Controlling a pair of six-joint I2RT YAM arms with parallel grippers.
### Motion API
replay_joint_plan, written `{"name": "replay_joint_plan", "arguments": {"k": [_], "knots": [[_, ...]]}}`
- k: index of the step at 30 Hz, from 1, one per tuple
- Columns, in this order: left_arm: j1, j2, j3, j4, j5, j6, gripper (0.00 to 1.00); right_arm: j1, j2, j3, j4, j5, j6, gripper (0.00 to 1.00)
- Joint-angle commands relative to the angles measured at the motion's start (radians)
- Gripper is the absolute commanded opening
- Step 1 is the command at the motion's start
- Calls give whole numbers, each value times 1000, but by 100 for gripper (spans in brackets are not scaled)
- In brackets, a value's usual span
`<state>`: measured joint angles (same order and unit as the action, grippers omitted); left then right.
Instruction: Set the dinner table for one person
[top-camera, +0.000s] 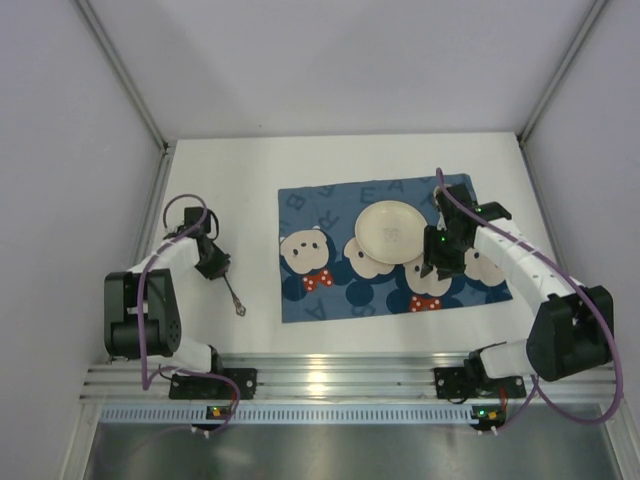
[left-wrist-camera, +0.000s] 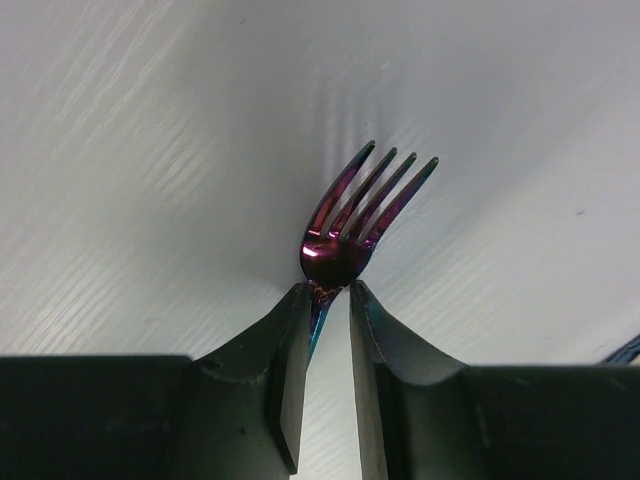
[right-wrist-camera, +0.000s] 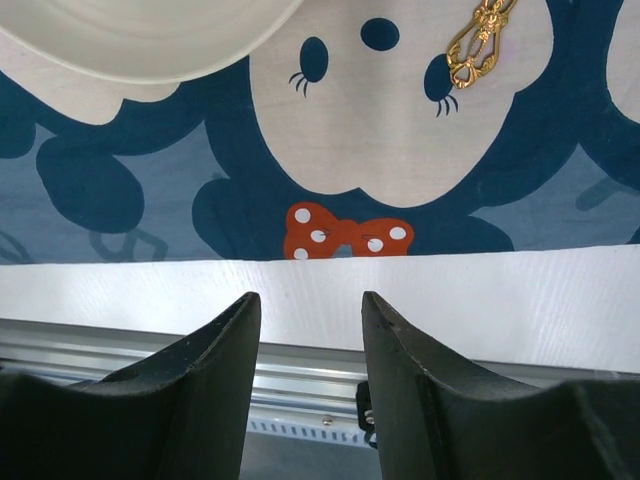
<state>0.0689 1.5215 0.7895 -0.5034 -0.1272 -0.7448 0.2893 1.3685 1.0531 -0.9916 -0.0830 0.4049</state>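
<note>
The white dinner table (top-camera: 250, 165) carries a blue mouse-print mat (top-camera: 330, 290) with a cream plate (top-camera: 390, 232) on it. My left gripper (top-camera: 216, 266) is at the table's left, its jaws nearly together on the neck of an iridescent purple fork (left-wrist-camera: 358, 212). The tines point away from the gripper, just over the white top. In the top view the fork (top-camera: 236, 298) runs toward the near edge. My right gripper (top-camera: 434, 266) is open and empty over the mat's near right part, beside the plate (right-wrist-camera: 140, 35). A gold ornate utensil handle (right-wrist-camera: 480, 40) lies on the mat.
The mat's near edge with a red dotted bow (right-wrist-camera: 348, 232) lies just ahead of my right gripper (right-wrist-camera: 310, 300). An aluminium rail (top-camera: 320, 380) runs along the table's near edge. Grey walls close in the left, back and right.
</note>
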Motion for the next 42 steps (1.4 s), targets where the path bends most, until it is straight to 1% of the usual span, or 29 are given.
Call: {"name": "replay_joint_plan", "arguments": {"k": [1,3,6,10,14,16,21,25,29,33,34,38,42], "knots": [[5,100,-105,193,20,10,29,21,-39,-15,-12,19,26,45],[5,108,-111,204,20,15,30,22,-46,-25,-12,22,31,46],[5,120,-107,218,35,22,29,30,-57,-34,-13,23,41,45],[5,143,-98,226,54,35,22,36,-60,-36,-16,28,58,46],[3,146,-98,233,72,47,22,47,-66,-38,-22,37,68,45],[-3,134,-98,230,81,58,22,48,-72,-39,-25,42,72,46],[-44,71,-102,204,74,90,28,53,-88,-56,-28,46,80,46],[-64,0,-92,158,46,107,31,54,-89,-65,-24,46,84,46],[-66,-23,-70,98,-11,119,32,57,-82,-61,-19,45,87,46],[-66,-1,-46,55,-38,142,31,60,-69,-53,-13,40,87,46],[-92,11,-39,60,-32,151,30,60,-66,-53,-10,39,87,46],[-115,83,-10,52,-34,167,28,65,-57,-56,-4,31,86,46],[-161,138,16,65,-37,170,27,63,-54,-58,-1,35,84,46]]}}
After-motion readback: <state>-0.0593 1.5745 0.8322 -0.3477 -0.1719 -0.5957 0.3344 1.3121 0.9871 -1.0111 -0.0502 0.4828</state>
